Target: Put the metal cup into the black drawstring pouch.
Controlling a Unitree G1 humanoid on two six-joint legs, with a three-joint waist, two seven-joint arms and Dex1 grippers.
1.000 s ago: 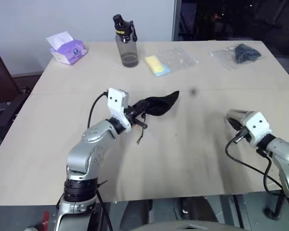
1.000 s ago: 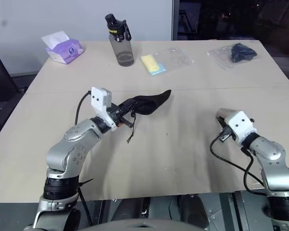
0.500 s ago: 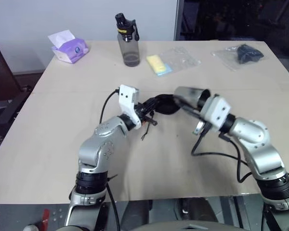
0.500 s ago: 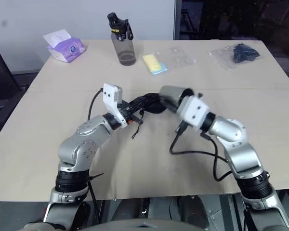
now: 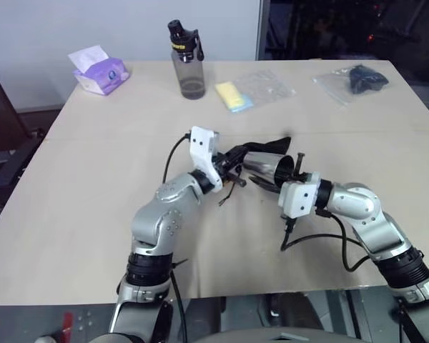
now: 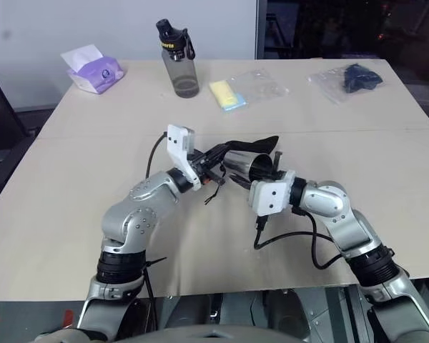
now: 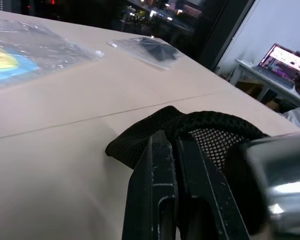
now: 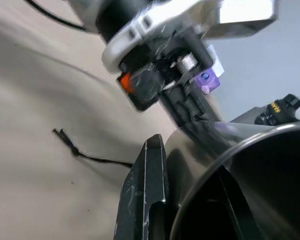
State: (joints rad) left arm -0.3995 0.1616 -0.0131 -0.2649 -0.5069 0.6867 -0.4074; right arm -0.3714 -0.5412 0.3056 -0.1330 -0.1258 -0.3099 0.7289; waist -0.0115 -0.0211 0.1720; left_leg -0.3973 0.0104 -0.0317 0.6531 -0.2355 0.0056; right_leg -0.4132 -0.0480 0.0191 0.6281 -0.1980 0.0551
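My left gripper (image 5: 232, 166) pinches the black drawstring pouch (image 5: 266, 148) by its mouth, above the table (image 5: 93, 186). My right gripper (image 6: 270, 166) clamps the metal cup's (image 6: 240, 162) rim, base toward the mouth, perhaps just entering. I should keep the mouth spread and push base-first along its axis.

My cup (image 5: 266, 165) is shiny silver, and the pouch (image 7: 190, 131) is matte black with a fine mesh pattern inside. My fingers (image 7: 165, 190) are black. The table (image 5: 93, 207) is pale beige. The bottle (image 5: 187, 71) is clear grey with a black cap. The tissue pack (image 5: 100, 71) is purple and white. A yellow pad (image 5: 232, 95) lies beside clear plastic.
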